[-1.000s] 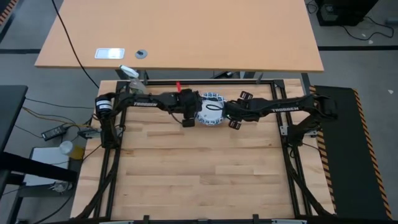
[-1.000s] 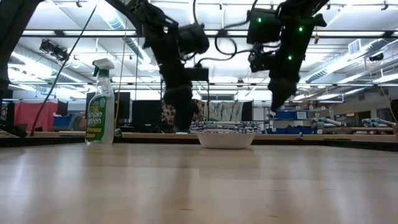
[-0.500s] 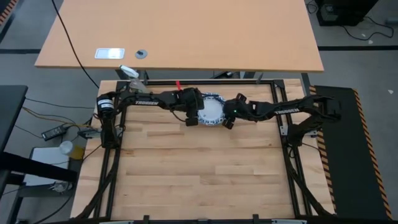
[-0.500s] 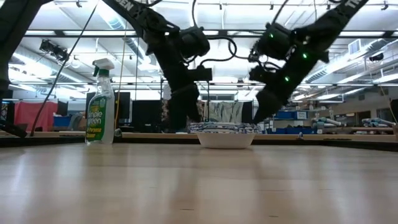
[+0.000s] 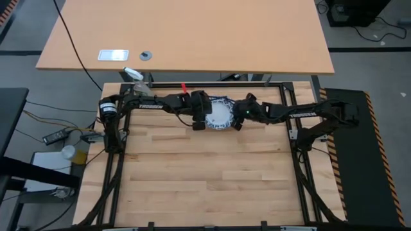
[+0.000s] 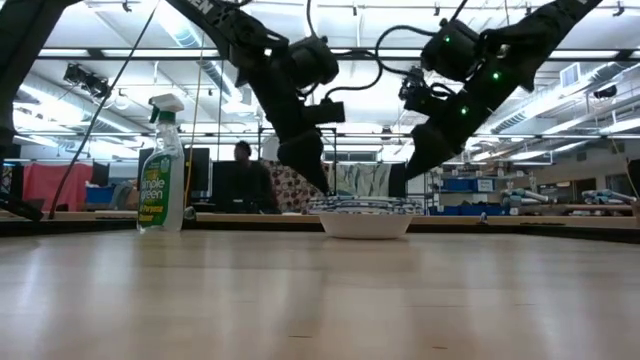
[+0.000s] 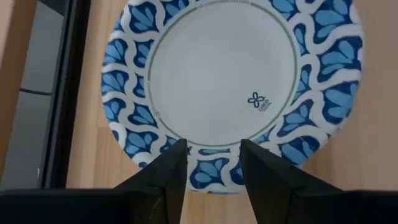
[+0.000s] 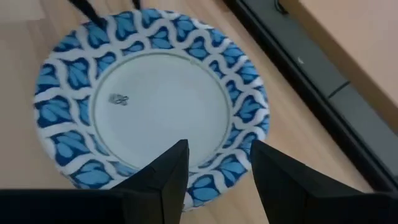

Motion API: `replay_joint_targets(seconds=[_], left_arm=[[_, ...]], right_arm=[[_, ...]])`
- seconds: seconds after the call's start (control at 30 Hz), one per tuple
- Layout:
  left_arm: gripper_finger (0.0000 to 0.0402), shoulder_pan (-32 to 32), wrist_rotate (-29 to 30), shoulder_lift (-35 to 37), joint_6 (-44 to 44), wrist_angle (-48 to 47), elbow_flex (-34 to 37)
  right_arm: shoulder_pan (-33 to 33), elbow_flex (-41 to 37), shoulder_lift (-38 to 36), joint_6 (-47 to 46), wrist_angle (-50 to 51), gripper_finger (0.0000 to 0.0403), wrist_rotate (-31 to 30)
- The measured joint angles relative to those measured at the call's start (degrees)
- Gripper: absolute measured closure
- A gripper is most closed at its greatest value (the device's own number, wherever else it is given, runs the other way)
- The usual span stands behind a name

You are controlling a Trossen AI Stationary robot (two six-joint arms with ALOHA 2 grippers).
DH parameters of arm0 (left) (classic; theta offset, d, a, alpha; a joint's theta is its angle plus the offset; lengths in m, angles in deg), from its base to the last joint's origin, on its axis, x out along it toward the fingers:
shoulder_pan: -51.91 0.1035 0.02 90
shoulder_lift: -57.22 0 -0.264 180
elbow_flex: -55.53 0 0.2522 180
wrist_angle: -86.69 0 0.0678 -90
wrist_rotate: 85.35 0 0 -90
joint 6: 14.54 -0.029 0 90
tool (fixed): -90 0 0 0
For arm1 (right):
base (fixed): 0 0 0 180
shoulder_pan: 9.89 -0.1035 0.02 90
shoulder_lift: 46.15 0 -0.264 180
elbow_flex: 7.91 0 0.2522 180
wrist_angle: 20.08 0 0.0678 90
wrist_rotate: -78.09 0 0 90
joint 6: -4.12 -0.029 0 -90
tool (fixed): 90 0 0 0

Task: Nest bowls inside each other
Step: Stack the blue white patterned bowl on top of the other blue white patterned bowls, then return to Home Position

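Work surface: pale butcher-block table (image 5: pixel 205 179) inside a black frame.
Behind it: a larger light wood desk (image 5: pixel 186 35) on grey floor.
On table: a green spray bottle (image 6: pixel 161 165).
Room: open workshop, long ceiling strip lights (image 6: pixel 560 100).
Background: a person (image 6: pixel 243 175) sits at a far bench.

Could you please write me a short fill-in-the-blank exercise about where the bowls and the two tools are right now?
1. The nested bowls form a single ____ on the table.
2. The left tool and the right tool both have ____ fingers.
3. The green-labelled spray bottle stands ____ on the table.
4. Neither tool is ____ a bowl.

Missing words: stack; open; upright; holding
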Motion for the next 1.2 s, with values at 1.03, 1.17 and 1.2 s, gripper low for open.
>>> replay_joint_targets(seconds=[1.03,1.17,1.2], left_arm=[[0.0251,-15.10,8.94,19.96,8.03,19.39,20.40],[0.0251,-18.94,9.26,24.51,11.40,23.45,26.49],[0.0251,-20.05,9.61,25.66,11.94,25.07,27.83]], right_arm=[[-13.27,-3.35,-30.82,-10.10,5.79,0.0229,-3.72],[-21.30,-6.32,-33.13,-12.84,1.36,0.0229,-6.42],[-23.36,-7.30,-33.09,-13.24,-0.13,0.0229,-7.41]])
